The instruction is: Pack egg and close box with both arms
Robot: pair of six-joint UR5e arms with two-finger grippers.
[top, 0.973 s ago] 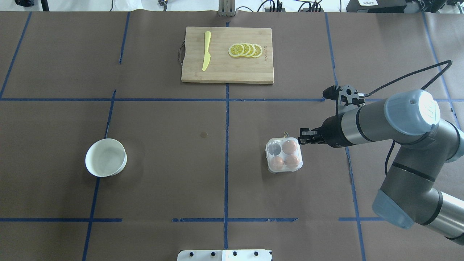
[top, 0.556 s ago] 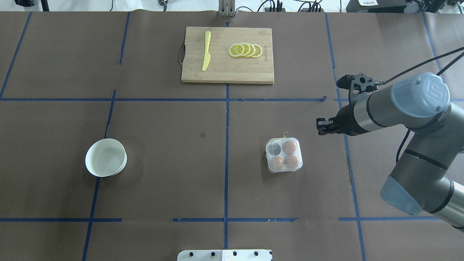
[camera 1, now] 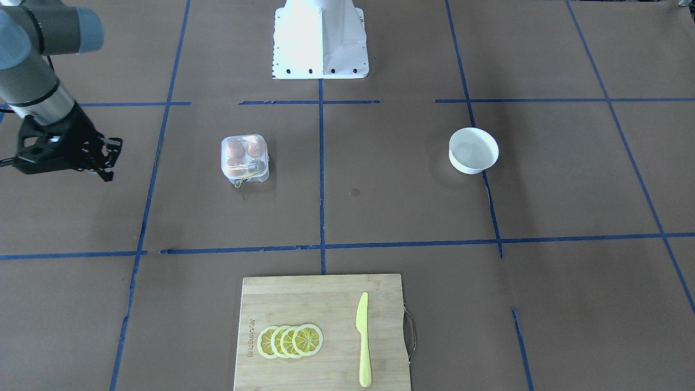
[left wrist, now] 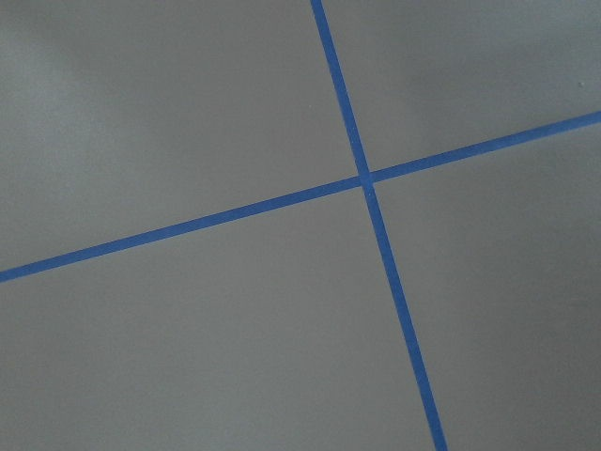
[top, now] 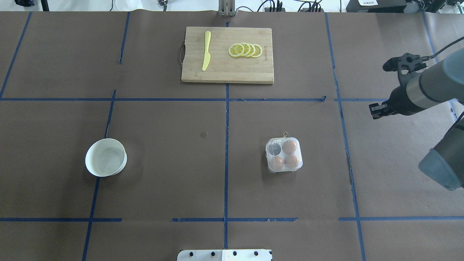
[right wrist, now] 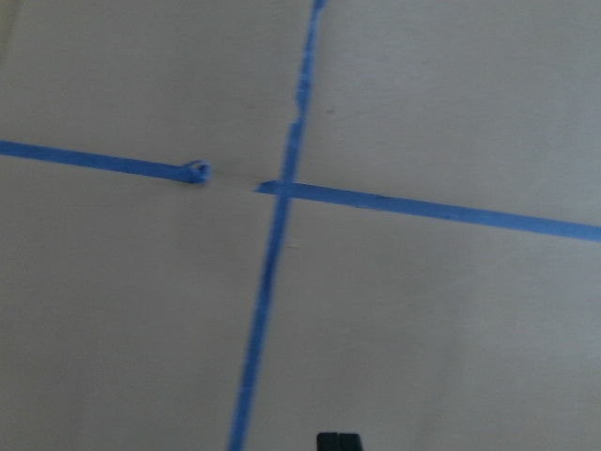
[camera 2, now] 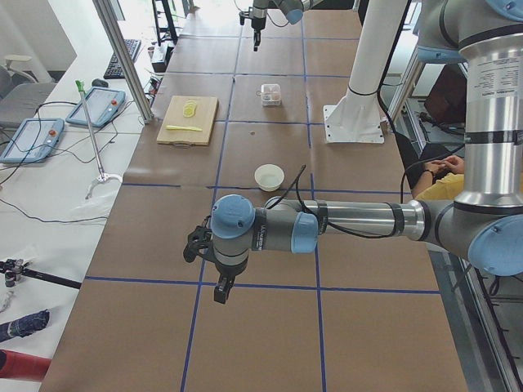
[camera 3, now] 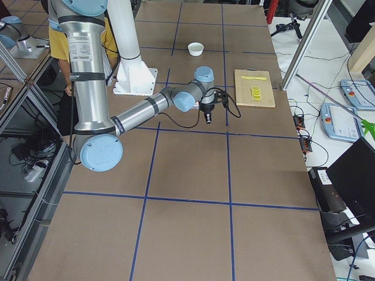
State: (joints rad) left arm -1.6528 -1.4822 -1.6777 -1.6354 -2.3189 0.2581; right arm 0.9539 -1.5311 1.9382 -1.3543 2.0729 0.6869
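The clear egg box (top: 284, 155) stands right of the table's middle with its lid down. It holds three orange-brown eggs (top: 289, 146); its far-left cell is dark and empty. The box also shows in the front view (camera 1: 245, 157). My right gripper (top: 374, 110) hangs over bare table far to the right of the box and holds nothing. Its fingertips (right wrist: 338, 442) show together at the bottom of the right wrist view, so it looks shut. My left gripper (camera 2: 221, 294) shows only in the exterior left view, far from the box; I cannot tell whether it is open or shut.
An empty white bowl (top: 98, 152) sits at the left. A wooden cutting board (top: 224, 70) at the far middle carries a yellow knife (top: 206, 50) and lemon slices (top: 245, 50). The white robot base (camera 1: 320, 38) is at the near edge. Blue tape lines cross the brown table.
My right gripper has moved away from the box's right side, to the right and farther back. The box, eggs and bowl have not moved.
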